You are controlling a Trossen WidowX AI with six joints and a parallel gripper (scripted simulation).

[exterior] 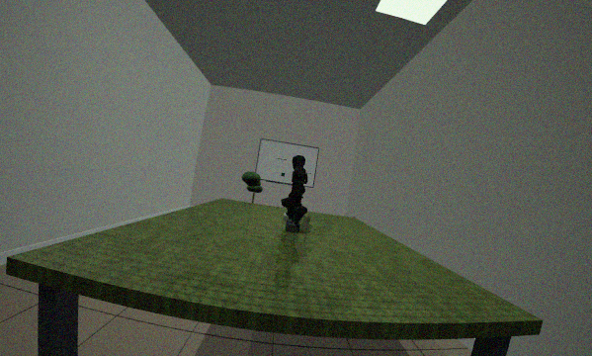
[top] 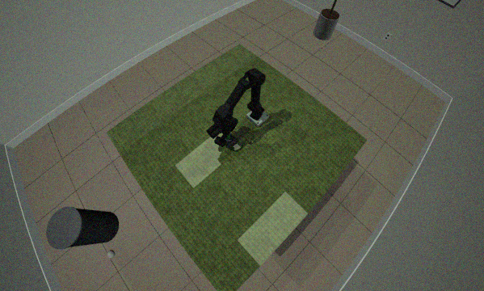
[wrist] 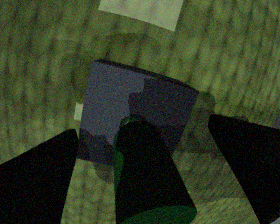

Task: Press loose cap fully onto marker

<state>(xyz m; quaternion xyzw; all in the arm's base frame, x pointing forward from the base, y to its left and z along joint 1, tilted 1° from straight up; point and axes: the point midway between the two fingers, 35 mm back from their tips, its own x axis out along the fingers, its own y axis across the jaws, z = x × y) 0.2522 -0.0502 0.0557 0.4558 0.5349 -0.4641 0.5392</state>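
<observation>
The dark blue-grey holder block (wrist: 103, 107) (exterior: 292, 227) stands on the green table (wrist: 26, 85) (top: 153, 121) (exterior: 152, 257). In the wrist view a dark upright piece with a green side and a green top end (wrist: 156, 216) rises from the block toward the camera; it looks like the marker with the cap on it. Shadow hides any seam, so how far down the cap sits cannot be told. My gripper (wrist: 145, 129) (top: 226, 142) is open, one finger on each side of this piece, with a gap to both. No loose cap shows elsewhere.
A small pale thing (wrist: 78, 111) shows beside the block's left edge. A grey-blue patch shows at the wrist view's right edge. The arm's pale base (top: 258, 118) stands behind the gripper. Bright light patches lie on the table.
</observation>
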